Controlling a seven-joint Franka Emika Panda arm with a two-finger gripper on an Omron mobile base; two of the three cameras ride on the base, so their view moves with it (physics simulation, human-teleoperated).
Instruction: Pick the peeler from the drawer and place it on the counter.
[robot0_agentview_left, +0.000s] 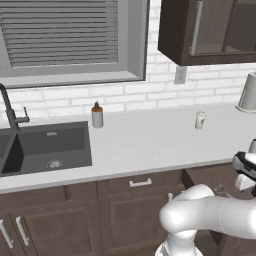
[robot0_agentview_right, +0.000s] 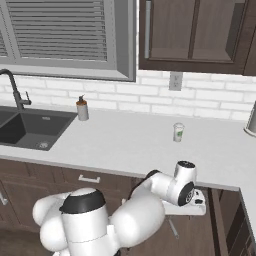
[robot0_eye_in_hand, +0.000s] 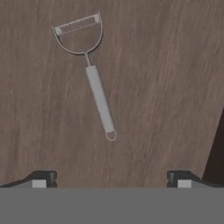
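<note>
The peeler (robot0_eye_in_hand: 98, 94) lies flat on the brown wooden floor of the open drawer (robot0_eye_in_hand: 175, 78). It is slim and silvery, with a Y-shaped blade head at the upper left of the hand view and a ringed handle end pointing toward my fingers. My gripper (robot0_eye_in_hand: 111, 180) hovers above it, open, with its two dark fingertips wide apart and nothing between them. The peeler's handle end sits a little above the midpoint between the tips. In the right base view my arm reaches down below the edge of the pale counter (robot0_agentview_right: 125, 145), over the pulled-out drawer (robot0_agentview_right: 197, 235).
On the counter stand a small white cup with a green band (robot0_agentview_right: 178, 132) and a soap dispenser (robot0_agentview_right: 82, 110). A dark sink (robot0_agentview_left: 45, 147) with a faucet (robot0_agentview_left: 10, 107) is at the left. Wall cabinets (robot0_agentview_right: 195, 35) hang above.
</note>
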